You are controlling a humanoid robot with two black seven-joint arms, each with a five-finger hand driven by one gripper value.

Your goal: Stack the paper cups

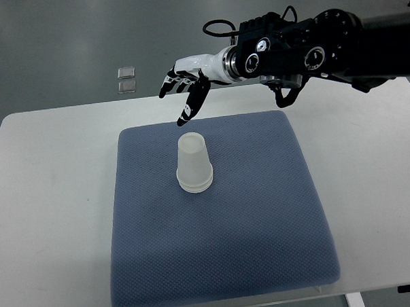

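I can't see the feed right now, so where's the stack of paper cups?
In the top view the upside-down cup stack stands on the blue mat, slightly left of its centre, just below the right hand's open fingertips.

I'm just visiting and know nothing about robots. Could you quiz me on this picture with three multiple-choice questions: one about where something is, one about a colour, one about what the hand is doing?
1. Where do the paper cups stand?
A. on the blue mat
B. on the bare table
C. on the floor

2. What colour is the table?
A. black
B. white
C. red

3. What is the right robot hand doing?
A. gripping the cups
B. lying flat on the mat
C. held open, holding nothing

Answers:
1 A: the upside-down stack stands on the blue mat.
2 B: its bare surface around the mat is white.
3 C: its fingers are spread beyond the cups, apart from them.
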